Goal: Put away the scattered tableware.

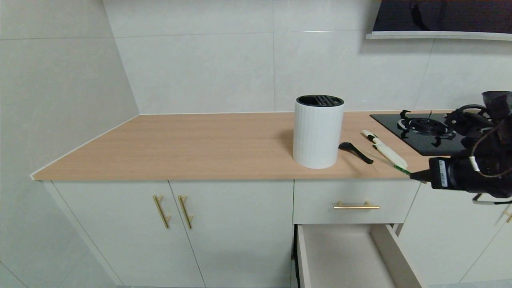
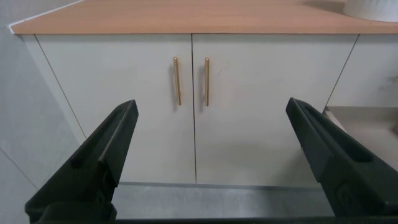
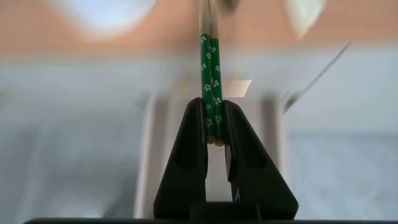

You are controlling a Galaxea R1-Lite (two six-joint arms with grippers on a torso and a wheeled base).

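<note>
Green-ended chopsticks [image 3: 209, 68] clamped in right gripper [image 3: 211, 112].
At worktop [image 1: 200, 148] front edge, 4 o'clock of white holder [image 1: 318, 136]; black spoon [image 1: 355, 152] at its 3 o'clock; open drawer [image 1: 344, 256] below. Left gripper [image 2: 210, 106] spread wide before cabinet doors [image 2: 249, 112].

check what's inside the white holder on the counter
The white holder has a black slotted insert at its top, with nothing sticking out. Below the insert its wall hides the inside.
</note>
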